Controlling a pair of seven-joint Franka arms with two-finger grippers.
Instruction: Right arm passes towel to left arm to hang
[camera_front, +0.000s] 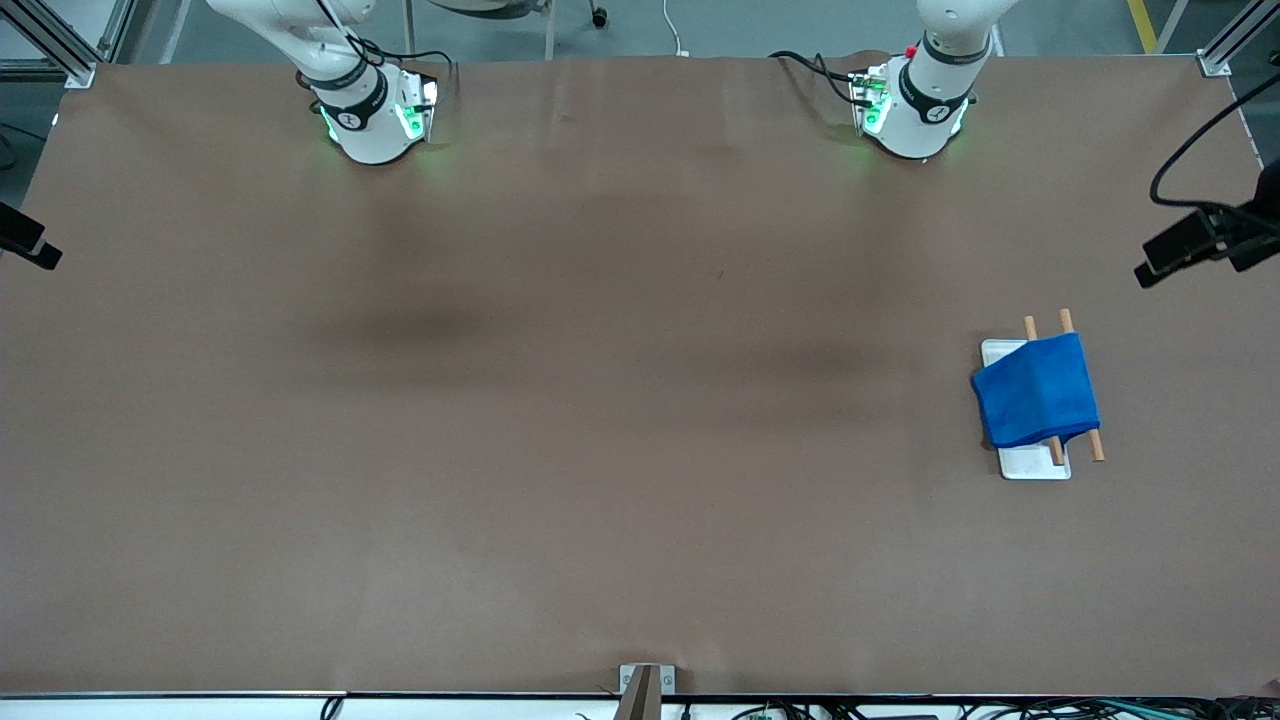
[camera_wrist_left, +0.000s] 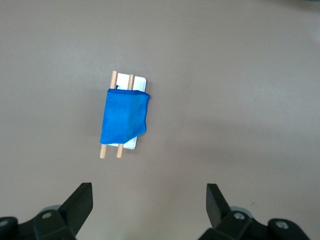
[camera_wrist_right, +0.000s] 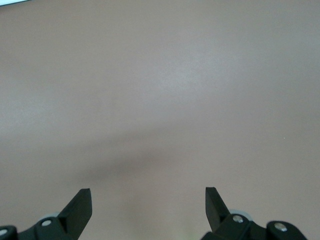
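Observation:
The bright blue towel (camera_front: 1037, 391) hangs draped over two wooden rods (camera_front: 1096, 446) of a small rack on a white base (camera_front: 1034, 465), toward the left arm's end of the table. It also shows in the left wrist view (camera_wrist_left: 125, 117). My left gripper (camera_wrist_left: 149, 194) is open and empty, high above the table. My right gripper (camera_wrist_right: 148, 199) is open and empty over bare brown table. In the front view the arms' bases show: the right arm (camera_front: 366, 110) and the left arm (camera_front: 915, 105) with its red knob. Only the right gripper is out of the front view.
The brown table (camera_front: 600, 400) stretches wide around the rack. My left gripper overhangs the table edge at the left arm's end, something black (camera_front: 28, 240) at the right arm's end. A bracket (camera_front: 640, 685) sits at the edge nearest the front camera.

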